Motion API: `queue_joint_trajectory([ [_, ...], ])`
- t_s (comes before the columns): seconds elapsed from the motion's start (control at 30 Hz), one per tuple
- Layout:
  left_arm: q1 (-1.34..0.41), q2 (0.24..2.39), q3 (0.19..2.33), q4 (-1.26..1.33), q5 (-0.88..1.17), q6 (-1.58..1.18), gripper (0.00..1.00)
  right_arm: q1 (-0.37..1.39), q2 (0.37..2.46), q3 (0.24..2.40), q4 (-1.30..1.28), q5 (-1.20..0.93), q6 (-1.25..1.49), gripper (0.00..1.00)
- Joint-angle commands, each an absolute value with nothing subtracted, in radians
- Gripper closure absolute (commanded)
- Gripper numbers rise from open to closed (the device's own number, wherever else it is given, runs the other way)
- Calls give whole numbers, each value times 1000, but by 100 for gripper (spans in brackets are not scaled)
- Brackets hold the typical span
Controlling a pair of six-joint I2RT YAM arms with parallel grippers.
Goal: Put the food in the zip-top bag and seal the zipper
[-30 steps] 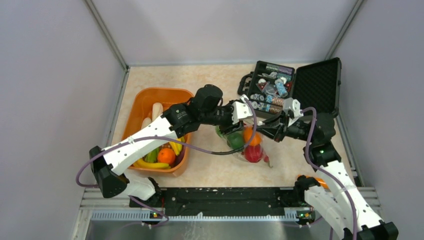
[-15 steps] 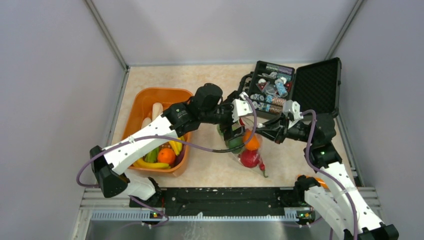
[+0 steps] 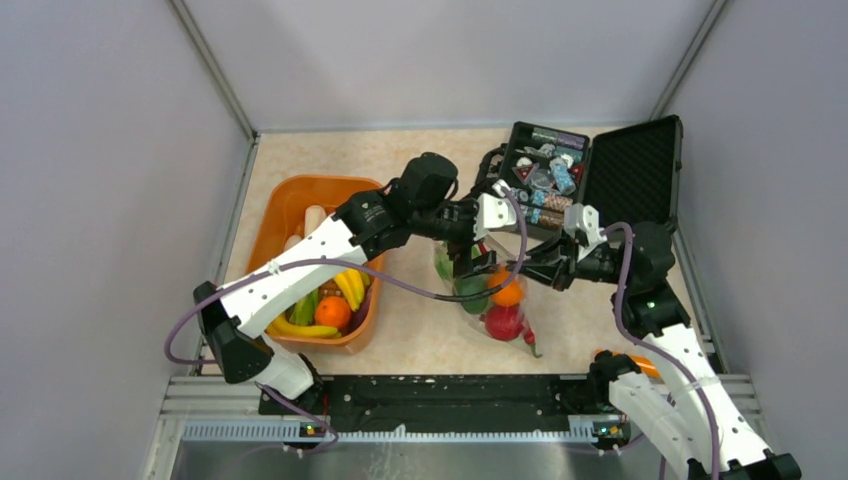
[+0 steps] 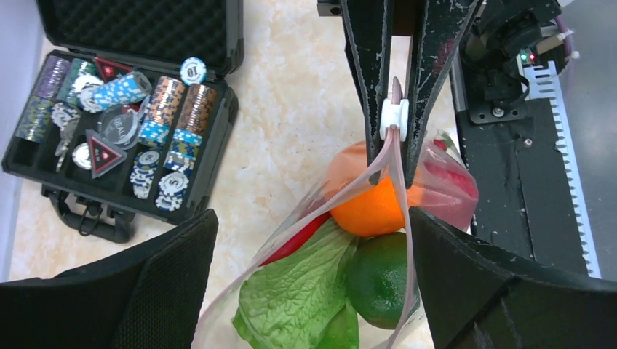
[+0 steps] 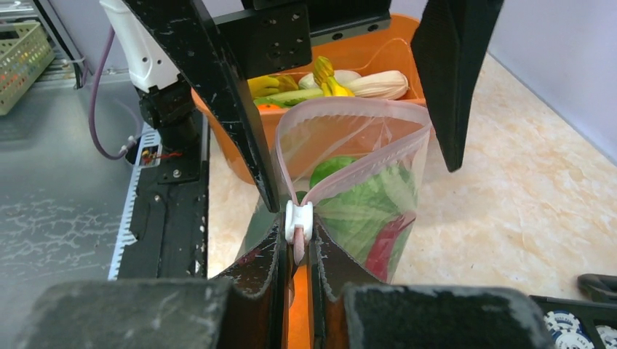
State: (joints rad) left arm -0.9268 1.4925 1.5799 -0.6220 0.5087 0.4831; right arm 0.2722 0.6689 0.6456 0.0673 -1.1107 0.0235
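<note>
The zip-top bag (image 3: 492,300) hangs between the arms with its mouth gaping. It holds an orange (image 4: 371,207), a green lime (image 4: 378,280), a lettuce leaf (image 4: 295,294) and a red chilli (image 4: 295,238). My right gripper (image 5: 298,251) is shut on the bag's zipper (image 5: 356,149) end, right behind the white slider (image 5: 299,220). My left gripper (image 4: 313,291) is open wide. Its fingers (image 4: 156,287) straddle the bag's mouth and touch nothing. More food, bananas (image 3: 305,328) and an orange (image 3: 332,312), lies in the orange tub (image 3: 290,195).
An open black case (image 3: 600,175) with poker chips stands at the back right, just behind both grippers. The tub sits at the left under the left arm. A black rail (image 3: 440,400) runs along the near edge.
My left gripper's jaws have spread from partly shut to wide open over the bag's mouth. The left arm has shifted a little to the right, and the bag has sagged lower.
</note>
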Motion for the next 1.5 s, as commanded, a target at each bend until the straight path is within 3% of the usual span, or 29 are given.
queue_joint_trajectory([
  [0.0, -916, 1527, 1645, -693, 581, 518, 1, 275, 662, 723, 56, -1148, -46, 100],
  [0.17, -913, 1569, 1718, -808, 621, 558, 2, 276, 658, 733, 30, -1137, -64, 100],
  [0.23, -912, 1581, 1723, -837, 608, 561, 6, 276, 654, 734, 25, -1139, -68, 100],
  [0.4, -907, 1589, 1726, -864, 587, 553, 32, 276, 649, 729, 22, -1140, -74, 100],
  [0.53, -902, 1587, 1725, -856, 571, 544, 61, 275, 646, 726, 22, -1142, -74, 100],
  [0.67, -902, 1593, 1729, -842, 549, 531, 72, 276, 639, 721, 14, -1138, -75, 100],
  [0.7, -902, 1597, 1730, -839, 545, 526, 71, 276, 638, 721, 11, -1137, -76, 100],
  [0.73, -902, 1599, 1732, -838, 539, 520, 54, 275, 635, 722, 6, -1138, -79, 100],
  [0.77, -902, 1601, 1732, -837, 536, 518, 30, 275, 634, 722, 3, -1139, -84, 100],
  [0.87, -902, 1604, 1738, -841, 547, 527, 16, 276, 632, 728, -23, -1139, -98, 100],
  [0.9, -902, 1604, 1739, -840, 550, 529, 3, 276, 632, 729, -22, -1136, -98, 100],
  [1.1, -886, 1630, 1801, -847, 584, 562, 1, 275, 640, 738, -19, -1161, -99, 100],
  [1.3, -870, 1727, 1934, -1052, 705, 657, 1, 276, 639, 752, -45, -1148, -118, 100],
  [1.47, -870, 1773, 1978, -1145, 718, 671, 17, 275, 640, 755, -57, -1135, -129, 100],
])
